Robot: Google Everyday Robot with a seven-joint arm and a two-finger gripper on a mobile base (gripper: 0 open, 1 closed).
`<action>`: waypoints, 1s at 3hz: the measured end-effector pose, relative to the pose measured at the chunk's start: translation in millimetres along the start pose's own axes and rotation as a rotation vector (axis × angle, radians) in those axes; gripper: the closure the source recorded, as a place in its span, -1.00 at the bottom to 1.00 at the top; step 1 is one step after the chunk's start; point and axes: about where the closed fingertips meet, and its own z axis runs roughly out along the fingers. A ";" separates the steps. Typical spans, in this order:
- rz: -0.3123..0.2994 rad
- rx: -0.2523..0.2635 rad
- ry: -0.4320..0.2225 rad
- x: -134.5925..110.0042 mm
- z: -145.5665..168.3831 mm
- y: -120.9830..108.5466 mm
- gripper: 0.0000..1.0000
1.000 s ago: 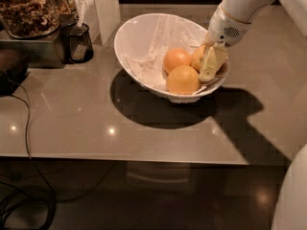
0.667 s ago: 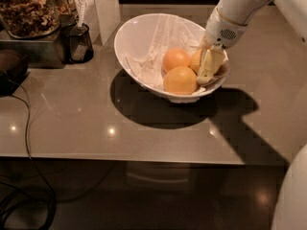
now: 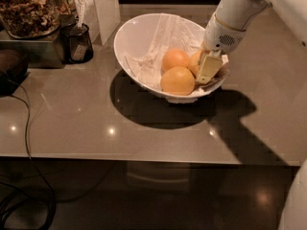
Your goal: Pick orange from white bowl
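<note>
The white bowl (image 3: 144,32) stands tilted on the table with a wrinkly whitish liner sheet (image 3: 158,42) inside. Three fruits lie at its low right side. The orange (image 3: 177,80), the largest and palest, is at the front. A mid-sized orange fruit (image 3: 174,59) lies behind it. A third fruit (image 3: 195,62) is partly hidden by my gripper (image 3: 209,70). The gripper reaches down into the bowl from the upper right, right of the orange and against the third fruit.
The grey table (image 3: 72,114) has its front edge across the lower part of the view. A black mesh cup (image 3: 78,43) and a glass jar of brown pieces (image 3: 29,8) stand at the back left. A dark cable (image 3: 26,128) trails off the left.
The gripper has edged slightly down and left inside the bowl. The orange has shifted slightly left; the bowl has not moved.
</note>
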 end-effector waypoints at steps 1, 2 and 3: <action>-0.017 0.017 -0.002 0.7 -11.2 9.1 1.00; -0.087 0.064 -0.090 -15.2 -55.6 24.2 1.00; -0.172 0.149 -0.206 -29.8 -105.7 49.5 1.00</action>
